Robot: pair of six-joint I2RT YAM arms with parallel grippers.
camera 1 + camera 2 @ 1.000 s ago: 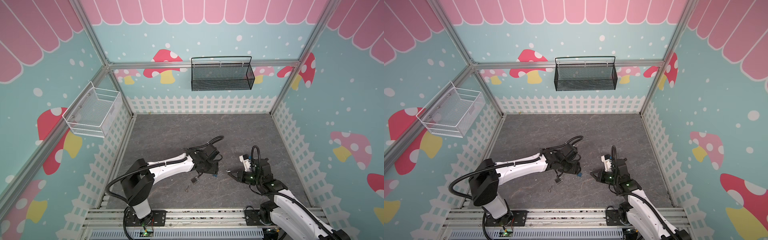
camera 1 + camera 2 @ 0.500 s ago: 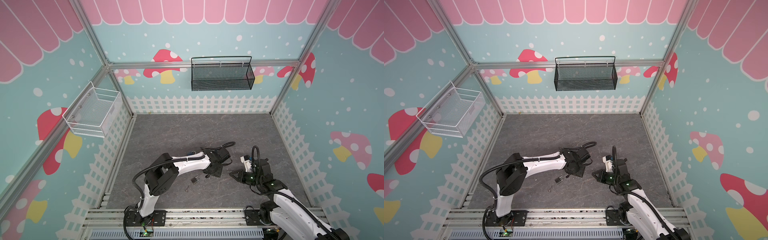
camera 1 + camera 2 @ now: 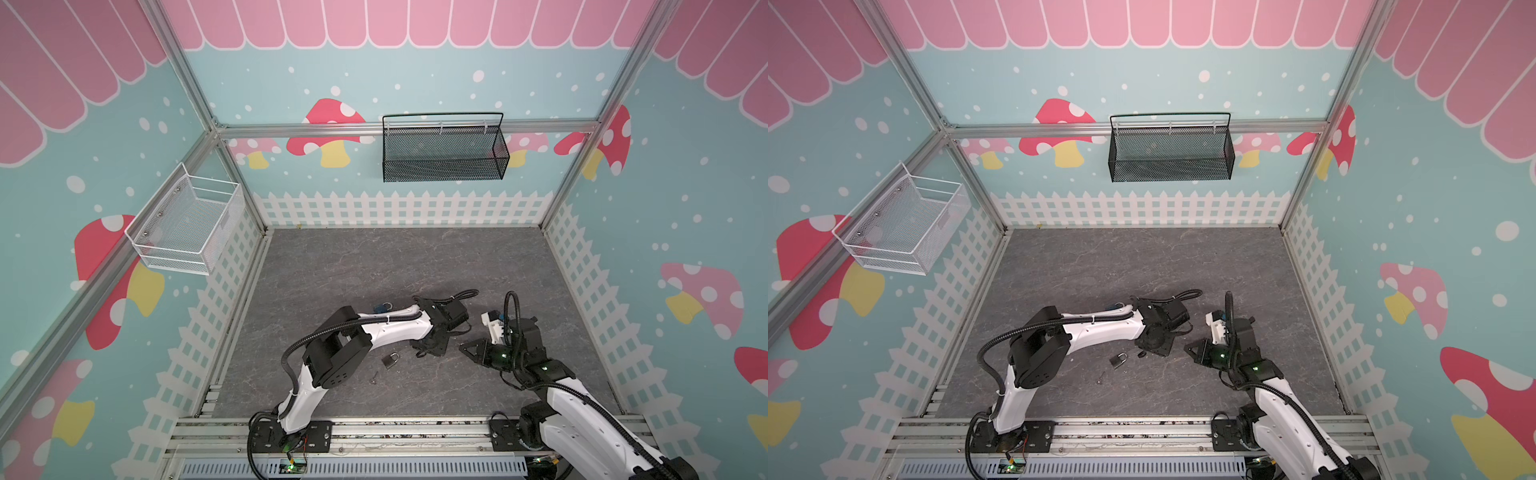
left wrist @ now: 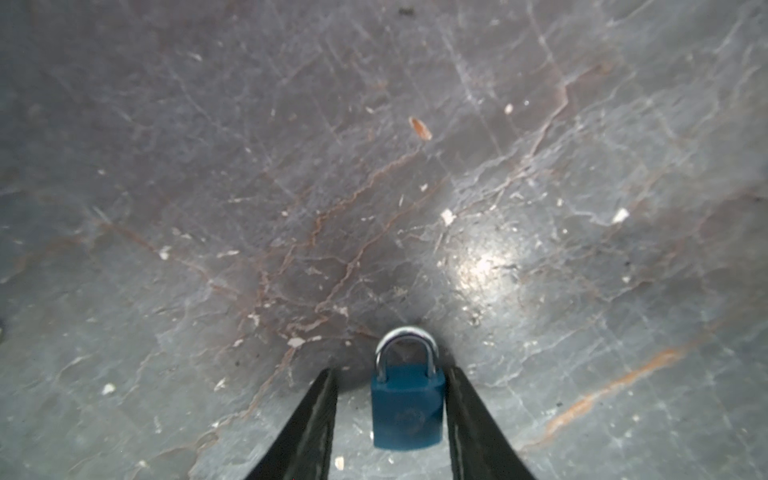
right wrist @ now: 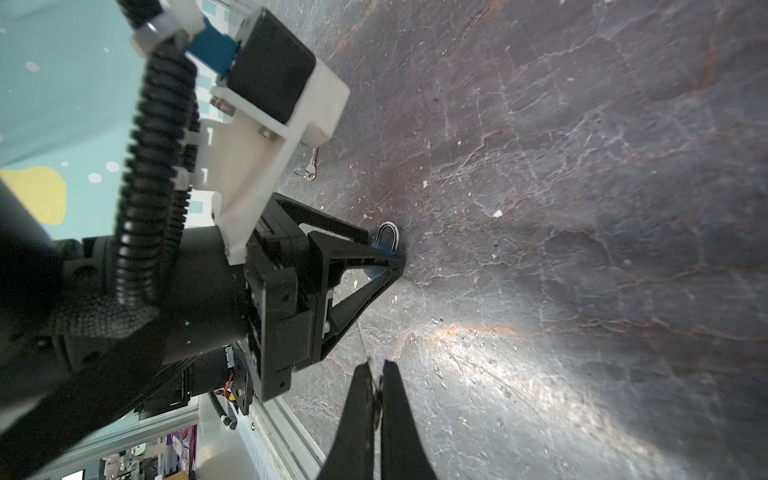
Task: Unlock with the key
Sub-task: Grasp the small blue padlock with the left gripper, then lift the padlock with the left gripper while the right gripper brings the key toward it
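Narrowed since a second ago but not yet clamped, the left hand (image 4: pixel 390 370) straddles the blue padlock (image 4: pixel 405 411) lying flat on the desk (image 4: pixel 291 166), shackle pointing away along its fingers, while the nearby right hand (image 5: pixel 376 363), pinched tight on what looks like a thin key (image 5: pixel 364 340), aims toward it.

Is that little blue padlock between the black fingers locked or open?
Locked, it seems: the blue padlock has both legs of its silver shackle sunk into the body.

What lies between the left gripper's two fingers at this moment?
A blue padlock, off-centre in the gap, seen in the left wrist view.
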